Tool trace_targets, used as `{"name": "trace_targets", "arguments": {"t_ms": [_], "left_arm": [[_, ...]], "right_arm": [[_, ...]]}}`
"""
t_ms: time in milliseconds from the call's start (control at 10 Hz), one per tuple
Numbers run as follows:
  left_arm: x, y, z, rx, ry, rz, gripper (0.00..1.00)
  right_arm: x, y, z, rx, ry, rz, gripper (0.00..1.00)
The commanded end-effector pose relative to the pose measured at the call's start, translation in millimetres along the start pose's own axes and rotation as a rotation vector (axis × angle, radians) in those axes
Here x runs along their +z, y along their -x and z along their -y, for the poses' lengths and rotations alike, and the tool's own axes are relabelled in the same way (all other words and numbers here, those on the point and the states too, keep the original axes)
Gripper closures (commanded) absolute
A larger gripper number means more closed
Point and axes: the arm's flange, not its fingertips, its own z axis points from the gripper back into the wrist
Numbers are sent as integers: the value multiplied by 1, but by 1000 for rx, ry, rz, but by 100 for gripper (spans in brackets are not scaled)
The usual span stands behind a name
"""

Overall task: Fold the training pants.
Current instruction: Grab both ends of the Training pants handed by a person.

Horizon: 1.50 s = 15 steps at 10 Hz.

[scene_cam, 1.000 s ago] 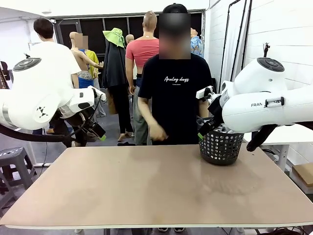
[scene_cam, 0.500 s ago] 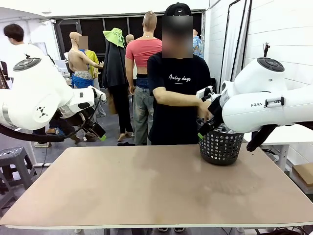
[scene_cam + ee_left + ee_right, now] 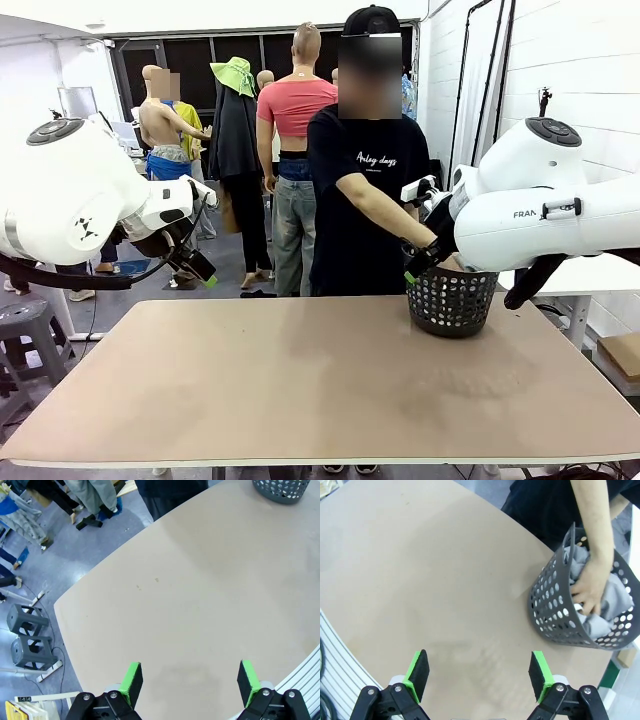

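Here the left claw hangs above the bare beige tabletop, its green-padded fingers spread wide with nothing between them. The right claw is likewise spread wide and empty, also held clear above the tabletop. The light grey soft jersey training pants lie bunched inside a black plastic mesh basket with round holes. The basket stands on the tabletop ahead of the right claw and out past its right-hand finger as the right wrist view shows it, well apart from both pads. In the left wrist view the basket sits far ahead of the left claw, at the picture's top edge. A person in a black T-shirt stands at the far side of the tabletop, beyond both claws, and reaches one bare arm down into the basket. The person's hand rests on the grey cloth, fingers pressed into it. In the front view both claws are raised off the tabletop, the left one well apart from the basket
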Motion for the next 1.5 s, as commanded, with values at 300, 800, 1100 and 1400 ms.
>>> {"name": "trace_targets", "arguments": {"t_ms": [300,800,1100,1400], "left_arm": [[1,-1,-1,3,4,11,0],[1,-1,-1,3,4,11,0],[1,-1,-1,3,4,11,0],[1,-1,-1,3,4,11,0]], "right_arm": [[0,0,1,-1,0,3,0],[0,0,1,-1,0,3,0],[0,0,1,-1,0,3,0],[0,0,1,-1,0,3,0]]}}
